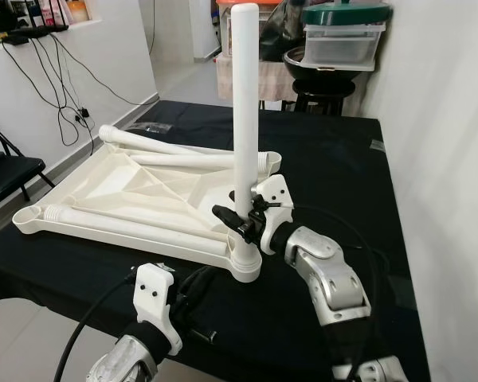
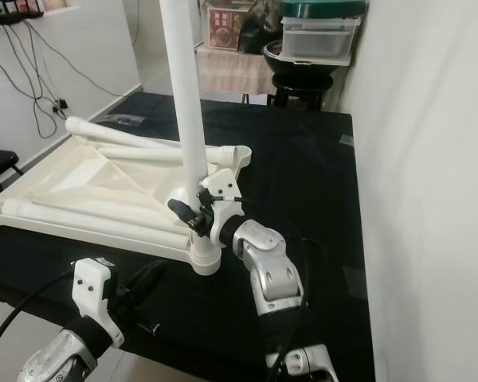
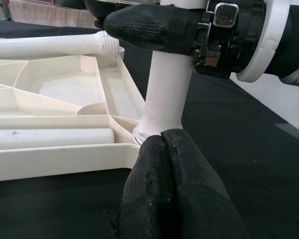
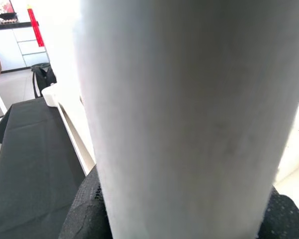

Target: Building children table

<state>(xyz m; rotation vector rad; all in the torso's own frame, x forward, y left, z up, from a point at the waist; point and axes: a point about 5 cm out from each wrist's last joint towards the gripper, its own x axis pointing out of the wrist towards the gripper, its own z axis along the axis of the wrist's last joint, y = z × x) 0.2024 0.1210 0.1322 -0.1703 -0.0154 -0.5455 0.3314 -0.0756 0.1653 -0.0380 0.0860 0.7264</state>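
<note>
Left gripper (image 1: 193,293) held low at the near table edge, fingers pressed together on nothing, pointing at the corner socket (image 1: 244,267).

The upright leg (image 1: 244,119) is clasped near its base by the right gripper (image 1: 240,220), presumably so it can be kept vertical and seated in the corner socket of the inverted white tabletop (image 1: 127,191); three loose legs lie on the tabletop, which rests on the black-covered table (image 1: 334,159).

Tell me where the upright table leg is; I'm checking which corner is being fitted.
The upright table leg stands in the near right corner socket of the upturned white tabletop, with the right pincer clamped low on it.
</note>
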